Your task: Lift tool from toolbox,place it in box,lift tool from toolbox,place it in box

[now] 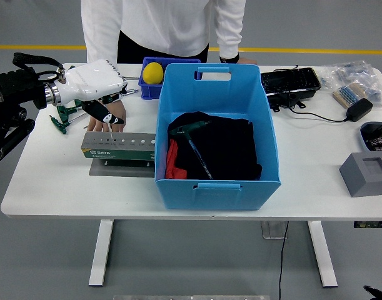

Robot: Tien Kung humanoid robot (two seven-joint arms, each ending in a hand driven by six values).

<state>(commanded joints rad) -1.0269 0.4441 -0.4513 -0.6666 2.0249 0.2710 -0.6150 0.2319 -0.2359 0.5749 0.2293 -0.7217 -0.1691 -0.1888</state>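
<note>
Left hand [98,94] above left end of green tool holder [119,147], fingers [113,117] curled, pinching thin metal tool [110,132] hanging down, tip just above holder. Person's hand [117,115] on table [65,181] just behind. Blue box [217,139] beside holder's right end; T-handle wrench [194,142] on black cloth [225,150] inside.

A grey-green toolbox [119,146] lies flat left of the blue box [217,134], touching its wall, a row of holes along its top. A thin tool [109,129] stands upright at one hole, possibly partly lifted. Inside the box, a T-handle tool [195,145] lies on black cloth.
</note>
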